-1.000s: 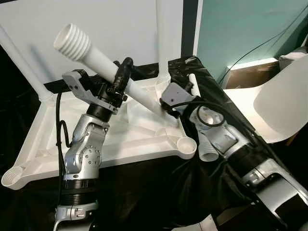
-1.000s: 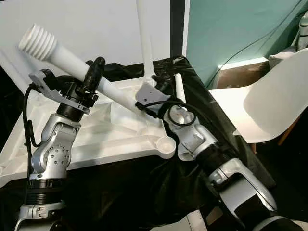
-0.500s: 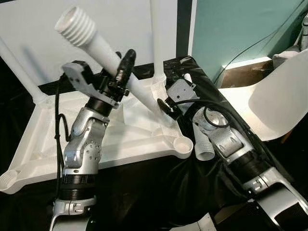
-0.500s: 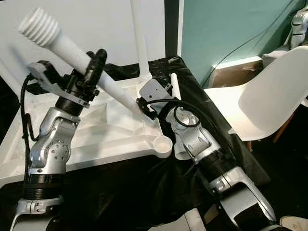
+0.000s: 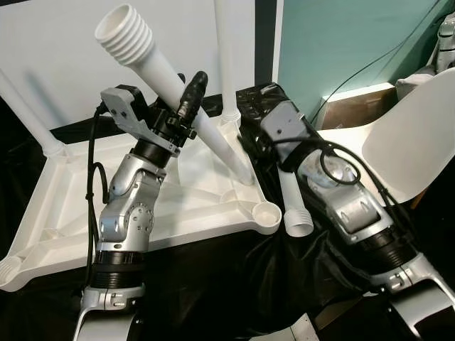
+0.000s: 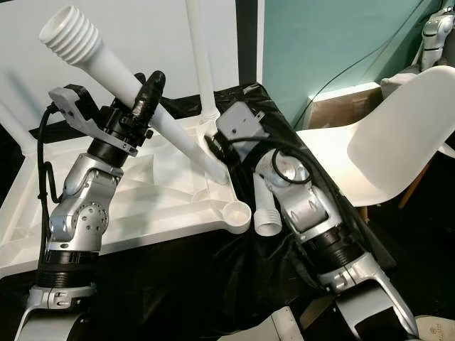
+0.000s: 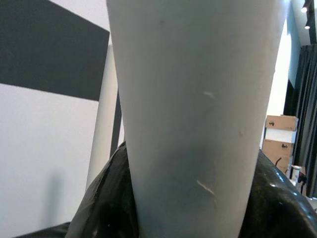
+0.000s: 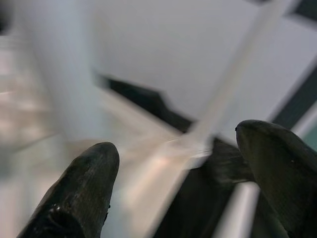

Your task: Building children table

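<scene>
The white tabletop (image 5: pixel 64 213) lies upside down on a black cloth. Two white legs stand upright in its far corners, one (image 5: pixel 227 64) at the back right, one (image 5: pixel 25 106) at the back left. My left gripper (image 5: pixel 190 92) is shut on a third white leg (image 5: pixel 160 74). That leg slants with its ribbed end up to the left and its lower end over the tabletop's right side. In the left wrist view the leg (image 7: pixel 193 99) sits between the black fingers (image 7: pixel 104 203). My right gripper (image 8: pixel 178 144) is open and holds nothing, beside the slanted leg's lower end.
A fourth loose leg (image 5: pixel 291 202) lies on the black cloth (image 5: pixel 234 284) along the tabletop's right edge. An empty round socket (image 5: pixel 266 213) is at the near right corner. A white chair (image 5: pixel 412 135) stands at the right, before a teal wall.
The leg in my left gripper has tipped steeper, ribbed end higher. My right gripper has come off the leg's lower end and turned away. The camera has shifted a little.
</scene>
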Tool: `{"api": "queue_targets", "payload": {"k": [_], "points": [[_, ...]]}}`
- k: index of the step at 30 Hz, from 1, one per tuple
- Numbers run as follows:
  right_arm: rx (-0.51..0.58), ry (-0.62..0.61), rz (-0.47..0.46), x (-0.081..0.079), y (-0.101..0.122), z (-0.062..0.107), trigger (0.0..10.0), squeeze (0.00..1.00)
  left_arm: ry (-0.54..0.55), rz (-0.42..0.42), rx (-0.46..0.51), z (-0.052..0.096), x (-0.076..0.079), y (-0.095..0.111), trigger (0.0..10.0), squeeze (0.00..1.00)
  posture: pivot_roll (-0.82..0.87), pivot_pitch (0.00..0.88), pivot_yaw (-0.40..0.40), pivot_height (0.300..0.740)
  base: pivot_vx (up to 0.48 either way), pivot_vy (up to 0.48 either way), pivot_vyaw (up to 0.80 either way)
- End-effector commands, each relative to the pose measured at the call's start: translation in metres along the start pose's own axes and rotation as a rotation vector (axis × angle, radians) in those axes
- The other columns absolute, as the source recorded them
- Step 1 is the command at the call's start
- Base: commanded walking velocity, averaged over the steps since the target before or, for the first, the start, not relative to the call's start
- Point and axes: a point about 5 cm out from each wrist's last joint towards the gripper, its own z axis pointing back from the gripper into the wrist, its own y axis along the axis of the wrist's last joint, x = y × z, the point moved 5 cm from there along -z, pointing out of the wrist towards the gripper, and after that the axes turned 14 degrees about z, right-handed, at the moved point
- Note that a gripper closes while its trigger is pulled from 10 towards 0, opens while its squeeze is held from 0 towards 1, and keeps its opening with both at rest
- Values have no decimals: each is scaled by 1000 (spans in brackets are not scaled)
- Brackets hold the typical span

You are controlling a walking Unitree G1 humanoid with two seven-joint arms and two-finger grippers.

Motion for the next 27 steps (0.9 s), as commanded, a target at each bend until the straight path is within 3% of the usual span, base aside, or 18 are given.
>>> {"api": "queue_targets", "payload": {"k": [1, 5, 11, 17, 22, 23, 24, 26, 27], "points": [[30, 53, -21, -9, 8, -1, 10000, 0, -140, 5, -2, -4, 17, 4, 0, 0, -87, 0, 91, 740, 0, 0, 0], [65, 143, -60, -22, 19, 2, 10000, 0, -145, -12, 4, -3, 18, 6, 0, 0, -75, 0, 83, 740, 0, 0, 0], [73, 184, -53, -29, 18, 0, 10000, 0, -148, -6, 14, -3, 20, 8, 0, 0, -77, 0, 81, 740, 0, 0, 0], [9, 107, 7, -23, -4, -31, 10000, 0, -191, 38, 10, -5, 30, 4, 0, 0, -83, 0, 84, 740, 0, 0, 0], [-11, 99, 6, -24, -9, -35, 10000, 0, -199, 49, 5, -4, 32, 2, 0, 0, -70, 0, 78, 740, 0, 0, 0], [-13, 106, 5, -26, -10, -34, 2941, 0, -199, 51, 0, -3, 33, 1, 0, 0, -70, 0, 78, 740, 0, 0, 0], [-10, 107, 3, -28, -11, -34, 0, 0, -198, 54, -5, -2, 33, 0, 0, 0, -62, 0, 75, 740, 0, 0, 0], [-10, 107, -6, -29, -11, -33, 0, 0, -198, 59, -10, -1, 33, -1, 0, 0, -62, 0, 75, 740, 0, 0, 0], [-21, 90, -28, -28, -13, -32, 0, 0, -198, 72, -15, 0, 34, -2, 1804, 0, -62, 0, 77, 740, 0, 0, 0]]}}
